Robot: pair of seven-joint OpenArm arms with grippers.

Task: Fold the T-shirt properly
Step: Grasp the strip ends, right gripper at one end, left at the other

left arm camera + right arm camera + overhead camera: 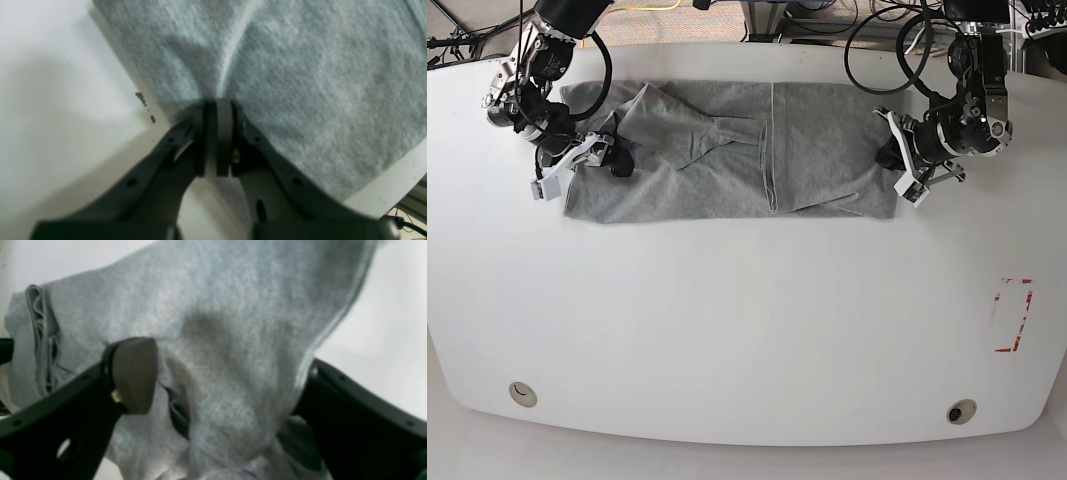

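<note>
The T-shirt (727,165) lies spread on the white counter (747,330) near its far edge, a light heather-grey band whose long axis runs left to right in the base view. No lettering can be read on it in any view; only plain grey cloth faces up. A straight folded edge crosses it near the middle, and a sleeve-like flap lies over its left half, pointing toward the centre. Its near edge is fairly straight, and a wide stretch of bare counter opens between that edge and the front of the counter; behind it only a narrow strip remains before the far rim. A red outlined rectangle (1013,316) is marked on the counter well apart, toward the base view's right. The left gripper (217,110) sits at the shirt's right-hand end in the base view, its fingers (224,133) pressed together on a pinch of the grey cloth, which puckers into a ridge just ahead of them. The right gripper (227,380) is at the other end, its fingers (133,373) spread wide with bunched cloth lying between them and one pad clear of the fabric.
</note>
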